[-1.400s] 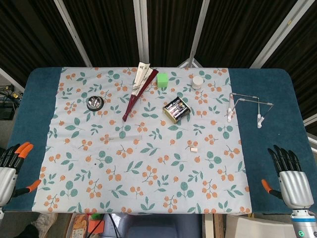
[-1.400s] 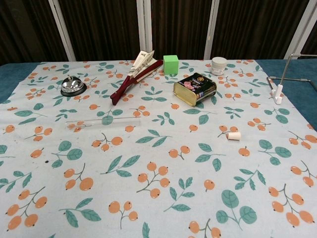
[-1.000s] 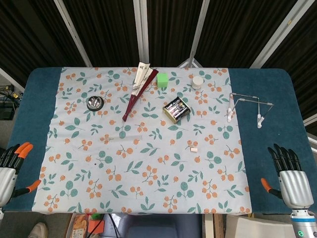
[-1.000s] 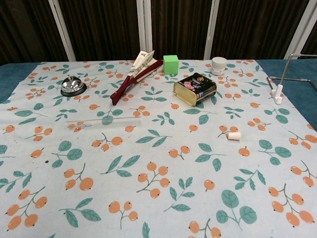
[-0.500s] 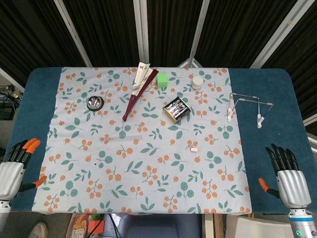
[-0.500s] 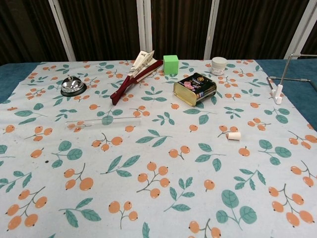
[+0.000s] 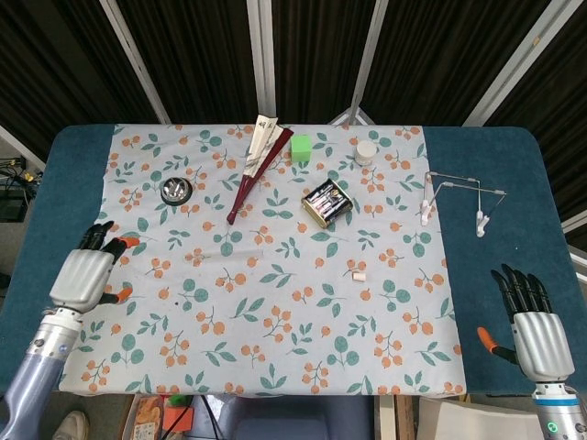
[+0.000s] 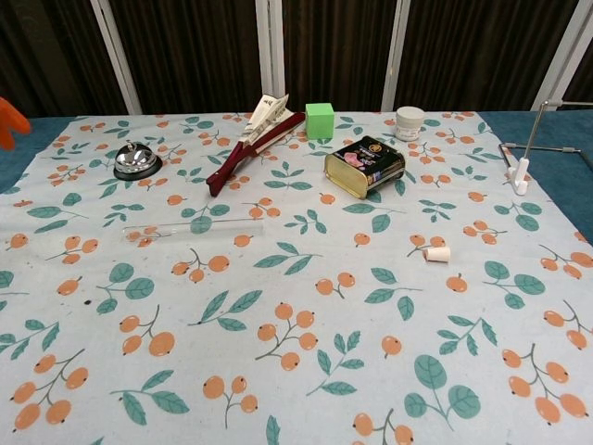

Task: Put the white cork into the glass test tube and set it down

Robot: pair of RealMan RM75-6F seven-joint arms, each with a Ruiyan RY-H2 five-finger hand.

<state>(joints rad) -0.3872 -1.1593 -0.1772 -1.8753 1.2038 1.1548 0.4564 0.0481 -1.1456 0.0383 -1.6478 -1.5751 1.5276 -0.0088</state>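
— Where are the pieces?
— White cork (image 7: 359, 275) lies right of the glass test tube (image 7: 225, 255), well apart.
— The hands?
— Left hand (image 7: 83, 275) and right hand (image 7: 534, 328) seem empty, fingers spread.

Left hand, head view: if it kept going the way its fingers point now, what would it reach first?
The left hand points up and slightly right. The first thing near that line looks like the silver bell; the glass test tube lies off to its right. Height above the cloth is unclear.

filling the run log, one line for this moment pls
left hand: open, raised | right hand: open | white cork: on cloth | glass test tube: lying, untouched
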